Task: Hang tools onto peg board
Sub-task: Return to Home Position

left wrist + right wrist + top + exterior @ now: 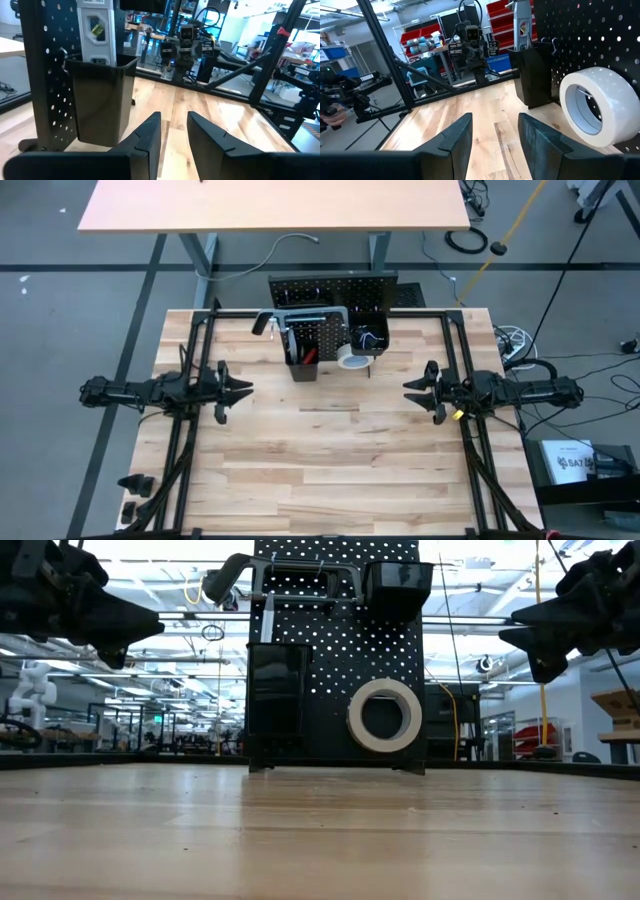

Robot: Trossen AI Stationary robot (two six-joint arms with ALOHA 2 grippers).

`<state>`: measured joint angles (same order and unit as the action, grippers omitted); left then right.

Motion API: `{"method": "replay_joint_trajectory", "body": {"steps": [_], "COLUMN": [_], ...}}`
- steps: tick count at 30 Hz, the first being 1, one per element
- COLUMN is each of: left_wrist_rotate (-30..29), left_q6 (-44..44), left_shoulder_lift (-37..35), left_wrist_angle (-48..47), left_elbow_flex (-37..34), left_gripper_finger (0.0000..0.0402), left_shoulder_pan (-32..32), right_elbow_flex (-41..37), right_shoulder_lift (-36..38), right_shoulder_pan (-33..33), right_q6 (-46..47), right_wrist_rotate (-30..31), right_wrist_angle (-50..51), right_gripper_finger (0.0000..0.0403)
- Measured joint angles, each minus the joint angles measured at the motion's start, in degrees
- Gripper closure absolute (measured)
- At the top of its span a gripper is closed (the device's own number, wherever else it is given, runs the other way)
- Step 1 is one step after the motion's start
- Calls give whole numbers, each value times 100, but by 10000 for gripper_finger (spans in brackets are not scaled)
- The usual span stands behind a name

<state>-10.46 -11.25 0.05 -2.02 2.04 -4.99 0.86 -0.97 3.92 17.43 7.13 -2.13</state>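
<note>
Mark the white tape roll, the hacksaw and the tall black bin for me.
white tape roll (385,685), low view, top of its ring.
hacksaw (305,568), low view, its top bar.
tall black bin (278,700), low view, front wall.

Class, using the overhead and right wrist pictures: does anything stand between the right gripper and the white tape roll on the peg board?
Nothing visible does. Only tabletop lies between the right gripper, open at the table's right side, and the white tape roll on the peg board. The left gripper waits at the left.
</note>
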Motion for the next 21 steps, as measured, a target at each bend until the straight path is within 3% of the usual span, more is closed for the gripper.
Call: {"method": "replay_joint_trajectory", "body": {"steps": [4, 9, 21], "left_wrist_rotate": [56, 626, 459], "left_q6": [17, 112, 362], "left_shoulder_lift": [0, 2, 135], "left_wrist_angle": [11, 27, 361], "left_elbow_flex": [-4, -20, -168], "left_gripper_finger": [304, 304, 304], "left_shoulder_pan": [0, -1, 2], "right_elbow_flex": [0, 0, 0], "right_shoulder_lift": [-4, -4, -4], "right_shoulder_pan": [-1, -2, -2], "right_q6": [-155, -220, -264], "right_wrist_rotate": [24, 24, 24], "right_wrist_angle": [0, 0, 4], "right_gripper_finger": [250, 250, 250]}}
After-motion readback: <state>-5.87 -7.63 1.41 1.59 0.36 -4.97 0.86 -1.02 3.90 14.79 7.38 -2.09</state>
